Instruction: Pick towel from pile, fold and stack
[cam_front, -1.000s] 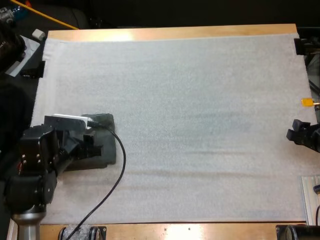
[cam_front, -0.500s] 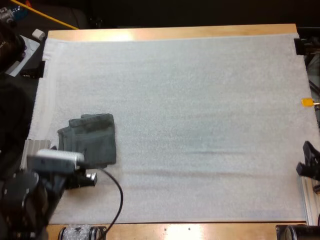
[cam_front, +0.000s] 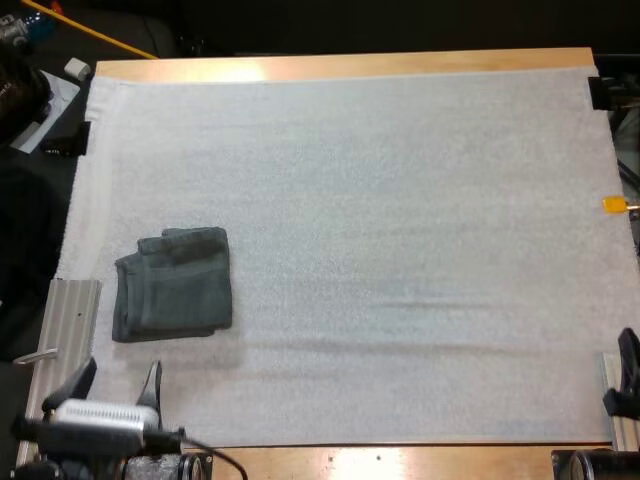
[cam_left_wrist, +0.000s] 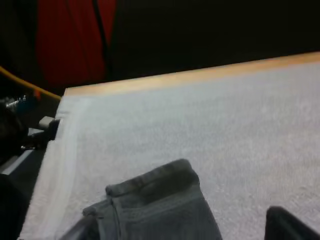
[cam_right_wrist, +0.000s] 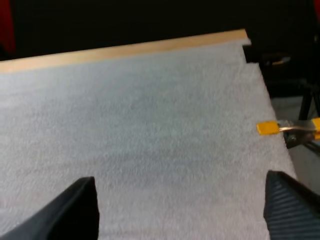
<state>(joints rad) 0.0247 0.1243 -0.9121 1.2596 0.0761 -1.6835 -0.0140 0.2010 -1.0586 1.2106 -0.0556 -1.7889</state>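
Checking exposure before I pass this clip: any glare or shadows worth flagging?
High view: glare on the table's far edge, faint dark bands across the white mat; left wrist view: folded towel evenly lit; right wrist view: mat without glare.

A white mat covers the wooden tabletop; a ribbed metal rail lies at the mat's near left corner, another rail at its near right
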